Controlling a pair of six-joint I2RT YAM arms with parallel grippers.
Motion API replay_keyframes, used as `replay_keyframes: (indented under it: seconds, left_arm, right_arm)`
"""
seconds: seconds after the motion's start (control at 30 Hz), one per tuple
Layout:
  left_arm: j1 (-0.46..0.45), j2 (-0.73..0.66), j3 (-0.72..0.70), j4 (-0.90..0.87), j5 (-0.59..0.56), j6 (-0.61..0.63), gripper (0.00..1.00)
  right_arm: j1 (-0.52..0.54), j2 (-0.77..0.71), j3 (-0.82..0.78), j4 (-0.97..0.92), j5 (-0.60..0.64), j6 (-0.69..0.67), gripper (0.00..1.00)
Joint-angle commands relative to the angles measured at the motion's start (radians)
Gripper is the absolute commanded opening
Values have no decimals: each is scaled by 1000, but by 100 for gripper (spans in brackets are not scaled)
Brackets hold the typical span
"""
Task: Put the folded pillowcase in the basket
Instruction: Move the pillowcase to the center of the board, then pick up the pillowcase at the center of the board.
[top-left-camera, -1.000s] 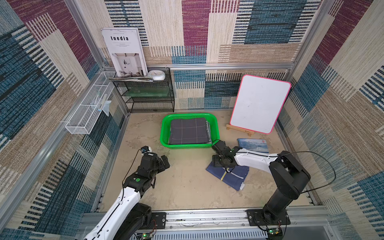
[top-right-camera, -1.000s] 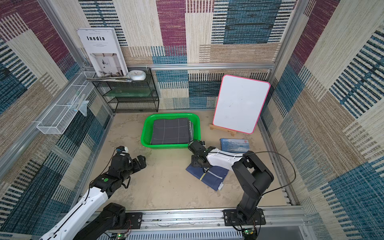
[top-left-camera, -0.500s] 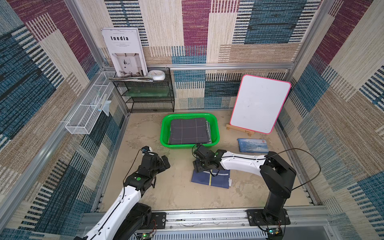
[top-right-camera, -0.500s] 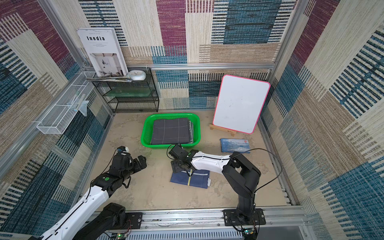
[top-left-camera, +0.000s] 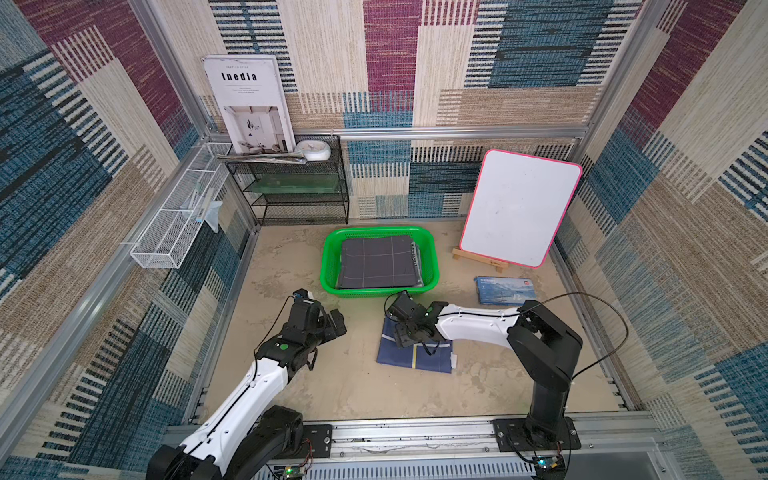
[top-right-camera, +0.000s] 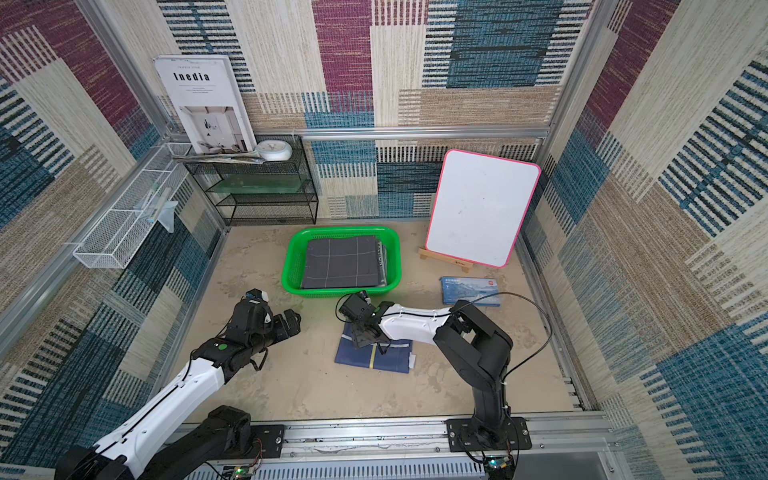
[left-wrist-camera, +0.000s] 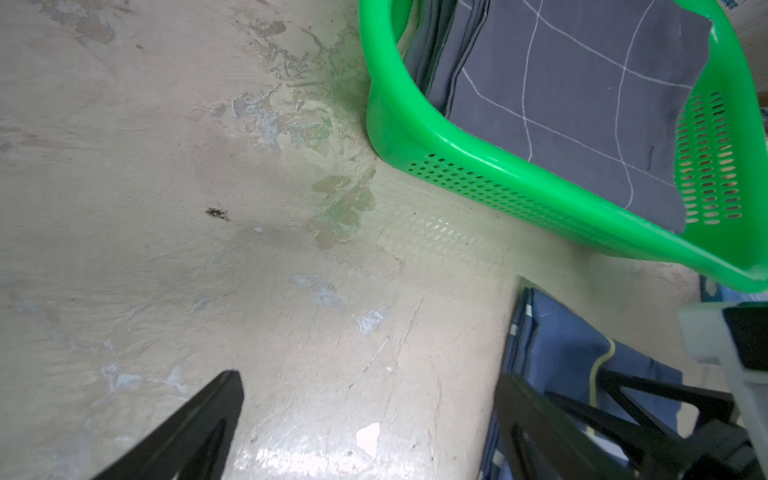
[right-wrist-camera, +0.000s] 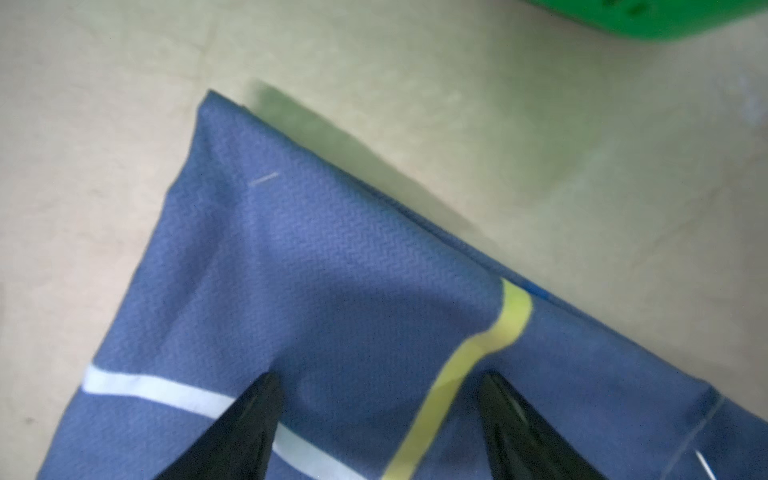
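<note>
**Obs., near side.** Your left gripper (top-left-camera: 336, 323) hangs over the beige mottled tabletop (top-left-camera: 353, 395). Its jaws are spread wide with nothing between them, and it has shifted only slightly in the last second.

**Change.** Your right gripper (right-wrist-camera: 378, 374) has swept the folded navy-blue pillowcase with yellow and white stripes (top-left-camera: 395, 358) toward 9 o'clock and turned it. A second ago it lay as a skewed diamond further toward 3 o'clock; now it sits square. The jaws stand apart, both tips pressing down on the cloth near its far 9 o'clock corner. The fabric is humped between them, and no closed pinch shows.

**Meaning (judgement).** This reads as lining up, not transport. The pillowcase is still flat on the table, at about 5 o'clock of the bright green perforated plastic basket (top-left-camera: 374, 291). It is near the basket's front wall but not touching it. The lift is not yet done.

**Orientation.** The long axis runs 9–3, parallel to the basket's front wall. The yellow stripe runs 12–6, and a small white tag (top-left-camera: 454, 360) sits at the 3 o'clock end.

**Far.** The basket already holds a folded dark grey cloth with a white grid (top-left-camera: 378, 262), so the pillowcase would land on top of it.
</note>
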Motion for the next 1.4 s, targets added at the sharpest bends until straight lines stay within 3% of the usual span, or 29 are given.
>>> replay_keyframes:
  seconds: [0.0,0.23,0.37,0.47,0.87,1.37]
  left_arm:
    - [0,15,9,11,22,14,97]
    - [1,42,13,26,49,37,92]
    - [0,116,35,55,138,57,89]
    - [-15,197,62,90,222,74,85]
    - [-139,385,144,78,181,75,78]
    - [-205,570,214,51,150,22,56]
  right_arm:
    - [20,51,61,0,-76,-14,79]
    - [38,76,182,-17,-90,-43,79]
    - [31,-34,118,-38,36,-33,80]
    - [-7,-126,33,-32,60,-4,80]
    - [-162,-299,-232,101,-59,89,78]
    - [-181,-220,-289,200,-189,118,58]
